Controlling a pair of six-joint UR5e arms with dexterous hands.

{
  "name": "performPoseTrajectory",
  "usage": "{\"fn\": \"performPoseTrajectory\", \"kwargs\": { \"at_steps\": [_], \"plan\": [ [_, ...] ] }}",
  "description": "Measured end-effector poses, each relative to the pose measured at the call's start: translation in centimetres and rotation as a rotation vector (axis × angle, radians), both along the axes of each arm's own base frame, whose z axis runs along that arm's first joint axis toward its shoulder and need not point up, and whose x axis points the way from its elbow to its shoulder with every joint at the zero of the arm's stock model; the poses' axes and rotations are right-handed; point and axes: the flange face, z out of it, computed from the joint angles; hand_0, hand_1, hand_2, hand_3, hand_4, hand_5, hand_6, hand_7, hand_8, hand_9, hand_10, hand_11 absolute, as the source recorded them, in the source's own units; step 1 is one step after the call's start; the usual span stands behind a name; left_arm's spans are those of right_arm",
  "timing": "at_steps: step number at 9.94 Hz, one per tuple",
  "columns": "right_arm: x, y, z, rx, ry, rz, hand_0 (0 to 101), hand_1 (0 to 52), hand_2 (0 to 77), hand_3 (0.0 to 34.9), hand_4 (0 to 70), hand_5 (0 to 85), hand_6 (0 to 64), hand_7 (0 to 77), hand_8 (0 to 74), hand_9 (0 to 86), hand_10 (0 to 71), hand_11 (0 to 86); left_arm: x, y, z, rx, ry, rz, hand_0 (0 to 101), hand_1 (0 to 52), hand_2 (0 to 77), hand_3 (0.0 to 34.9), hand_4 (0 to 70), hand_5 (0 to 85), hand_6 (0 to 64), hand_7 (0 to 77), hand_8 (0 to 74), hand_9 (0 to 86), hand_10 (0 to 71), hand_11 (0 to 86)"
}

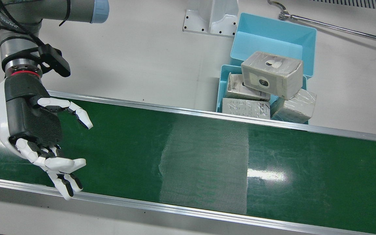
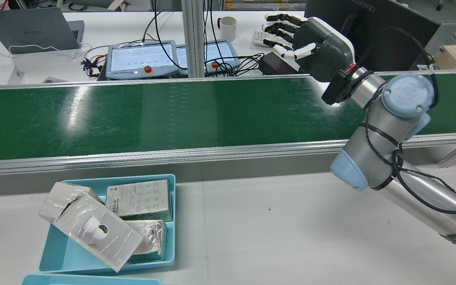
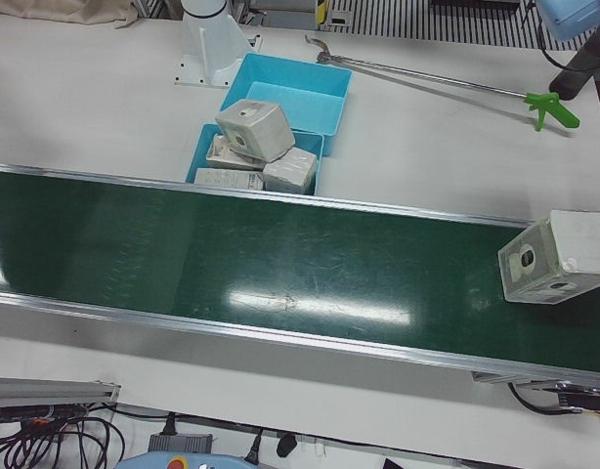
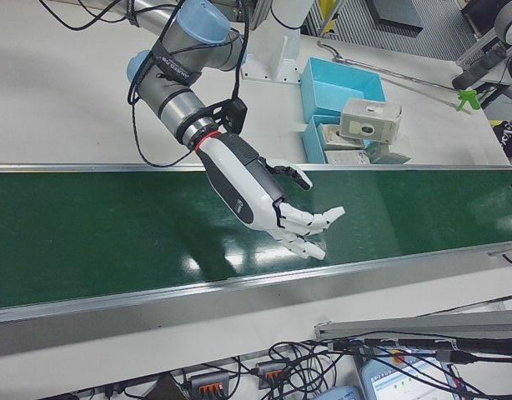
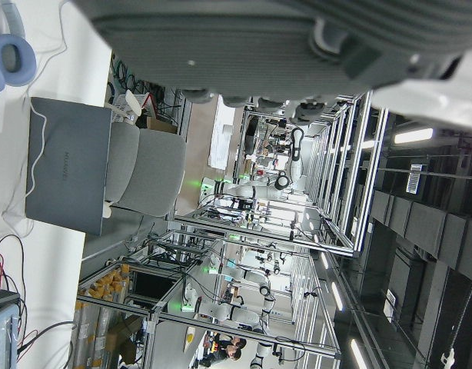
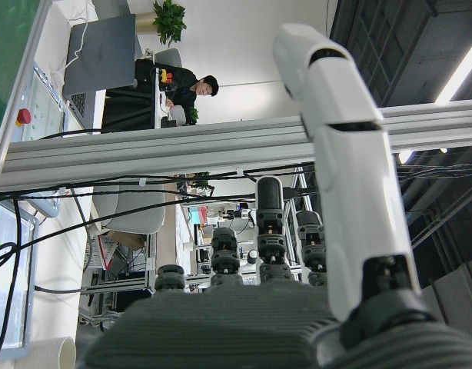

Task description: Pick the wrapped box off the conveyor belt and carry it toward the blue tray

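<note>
One right hand (image 1: 41, 130) hovers over the conveyor belt (image 1: 188, 153), palm sideways, fingers spread and empty, seemingly waiting for arrivals; blue tray (image 1: 222, 88) behind the belt already piled with boxes; wrapped box (image 3: 559, 256) rides the belt's far end (left-front view); left hand's fingers cannot be told.

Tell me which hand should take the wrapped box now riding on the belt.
Right, probably. The right hand hangs open above the conveyor belt, palm turned to catch. The wrapped box sits at the belt's far end, not yet near it. The left hand shows only in its own camera, aimed away from the belt.
</note>
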Motion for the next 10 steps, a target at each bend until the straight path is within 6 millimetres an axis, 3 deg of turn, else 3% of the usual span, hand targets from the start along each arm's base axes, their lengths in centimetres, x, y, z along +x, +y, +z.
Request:
{"fn": "performPoseTrajectory", "kwargs": {
  "at_steps": [1, 2, 3, 4, 5, 6, 7, 8, 9, 10],
  "plan": [
    [-0.12, 0.04, 0.02, 0.000, 0.000, -0.001, 73, 33.8, 47.5, 10.6, 26.7, 27.3, 23.5, 40.9, 8.7, 13.1, 7.1, 12.5, 0.00, 0.00, 0.00, 0.000, 0.000, 0.000, 0, 0.0, 1.1, 0.0, 0.0, 1.1, 0.0, 0.5, 0.5, 0.0, 0.0, 0.5],
    [-0.24, 0.10, 0.04, -0.001, 0.001, -0.003, 73, 33.8, 47.5, 10.6, 26.7, 27.3, 23.5, 40.9, 8.7, 13.1, 7.1, 12.5, 0.00, 0.00, 0.00, 0.000, 0.000, 0.000, 0, 0.0, 1.1, 0.0, 0.0, 1.1, 0.0, 0.5, 0.5, 0.0, 0.0, 0.5],
    [-0.30, 0.17, 0.00, 0.000, 0.000, -0.004, 66, 34.9, 57.8, 7.1, 36.5, 46.9, 20.2, 40.9, 8.7, 14.7, 7.6, 13.6, 0.00, 0.00, 0.00, 0.000, 0.000, 0.000, 0, 0.0, 1.1, 0.0, 0.0, 1.1, 0.0, 0.5, 0.5, 0.0, 0.5, 0.0],
    [-0.29, 0.21, -0.04, 0.001, -0.002, -0.005, 58, 23.5, 55.6, 3.3, 28.4, 44.2, 18.5, 36.5, 8.7, 13.6, 4.9, 9.8, 0.00, 0.00, 0.00, 0.000, 0.000, 0.000, 0, 0.0, 1.1, 0.0, 0.0, 1.1, 0.0, 0.5, 0.5, 0.0, 0.5, 0.0],
    [-0.35, 0.26, -0.01, 0.001, -0.002, -0.006, 58, 30.0, 34.4, 6.2, 24.5, 28.9, 15.8, 34.4, 8.7, 12.0, 4.9, 9.8, 0.00, 0.00, 0.00, 0.000, 0.000, 0.000, 0, 0.0, 1.1, 0.0, 0.0, 1.1, 0.0, 0.5, 0.5, 0.0, 0.5, 0.0],
    [-0.41, 0.29, 0.00, 0.001, -0.002, -0.007, 65, 36.5, 39.8, 3.7, 30.5, 34.4, 20.2, 36.5, 8.7, 13.1, 6.5, 12.0, 0.00, 0.00, 0.00, 0.000, 0.000, 0.000, 0, 0.0, 1.1, 0.0, 0.0, 1.1, 0.0, 0.5, 0.5, 0.0, 0.5, 0.0],
    [-0.44, 0.30, 0.02, 0.000, -0.003, -0.008, 74, 36.0, 50.2, 0.3, 38.7, 42.5, 23.5, 41.5, 8.7, 15.3, 6.5, 13.1, 0.00, 0.00, 0.00, 0.000, 0.000, 0.000, 0, 0.0, 0.5, 0.0, 0.0, 1.1, 0.0, 0.5, 0.5, 0.0, 0.5, 0.0],
    [-0.46, 0.32, 0.08, 0.000, -0.003, -0.009, 65, 25.6, 45.8, 0.4, 32.2, 43.1, 19.1, 38.7, 7.6, 14.2, 6.5, 10.4, 0.00, 0.00, 0.00, 0.000, 0.000, 0.000, 0, 0.0, 0.5, 0.0, 0.0, 1.1, 0.0, 0.5, 0.5, 0.0, 0.5, 0.0],
    [-0.61, 0.34, 0.18, -0.002, -0.002, -0.012, 58, 22.9, 32.7, 3.8, 22.4, 36.0, 15.8, 33.8, 7.6, 12.5, 6.5, 9.8, 0.00, 0.00, 0.00, 0.000, 0.000, 0.000, 0, 0.0, 1.1, 0.0, 0.0, 1.1, 0.0, 0.5, 0.5, 0.0, 0.5, 0.0],
    [-0.88, 0.39, 0.31, -0.004, -0.001, -0.015, 58, 20.7, 19.6, 3.8, 22.4, 36.0, 15.8, 33.8, 7.6, 12.5, 6.5, 9.8, 0.00, 0.00, 0.00, 0.000, 0.000, 0.000, 0, 0.0, 0.5, 0.0, 0.0, 1.1, 0.0, 0.5, 0.5, 0.0, 0.5, 0.0]
  ]
}}
